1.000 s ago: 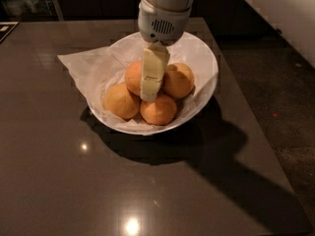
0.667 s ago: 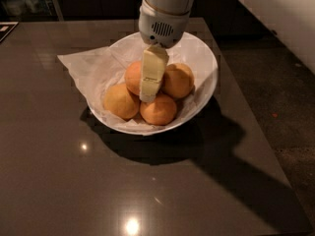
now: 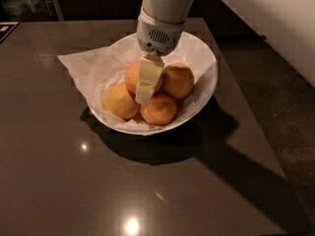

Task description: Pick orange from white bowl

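Observation:
The white bowl (image 3: 204, 58) stands on the dark table, lined with crinkled white paper, and holds four fruits. The orange (image 3: 131, 75) is the deep reddish-orange fruit at the back left of the pile, partly hidden by my gripper. My gripper (image 3: 144, 95) reaches straight down from above into the middle of the bowl and sits over the orange, with a finger in front of it. A deep-orange fruit (image 3: 159, 110) lies in front, and a paler one (image 3: 119, 101) at the left.
The white paper (image 3: 81, 65) sticks out over the bowl's left rim onto the dark glossy table (image 3: 59, 171). The table's right edge (image 3: 246, 127) runs close by the bowl, with floor beyond it. My arm's shadow falls to the bowl's front right.
My gripper has come down a little deeper into the bowl over the orange. The bowl and the fruits have not moved.

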